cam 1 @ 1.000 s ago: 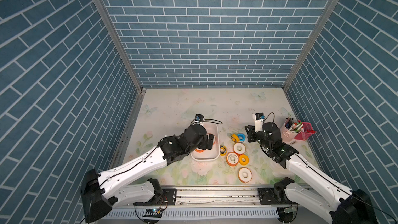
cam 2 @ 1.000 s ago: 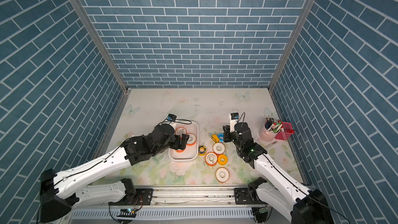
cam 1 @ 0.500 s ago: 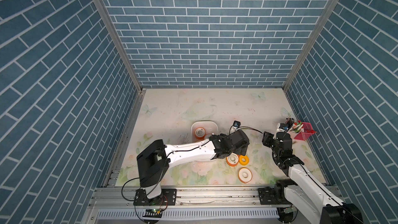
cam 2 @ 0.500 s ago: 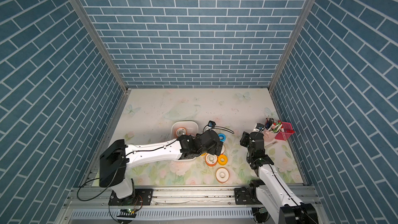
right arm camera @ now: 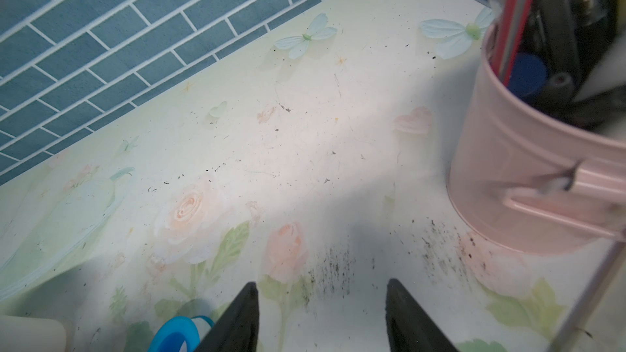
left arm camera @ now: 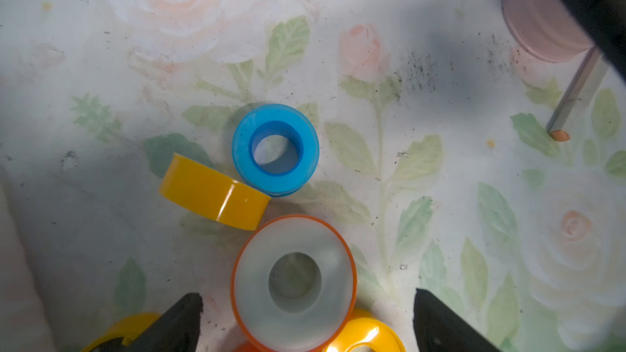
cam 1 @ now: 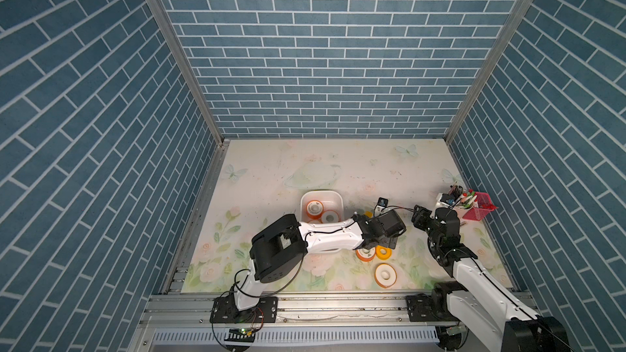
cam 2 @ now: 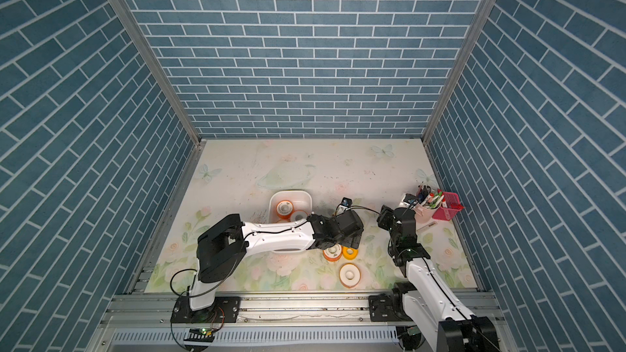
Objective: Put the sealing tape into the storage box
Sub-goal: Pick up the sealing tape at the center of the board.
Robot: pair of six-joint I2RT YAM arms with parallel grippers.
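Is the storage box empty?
Not empty: in both top views the storage box holds at least two orange rolls; the left arm hides its near end.

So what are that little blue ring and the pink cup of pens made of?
The small blue tape roll looks like moulded plastic: even colour, soft sheen. The round pink pen cup is probably painted metal: thin wall, attached handle.

Place: robot lab cell.
Walls: brick-print panels, held by aluminium posts.
Floor: floral mat; arms bolted to a rail.
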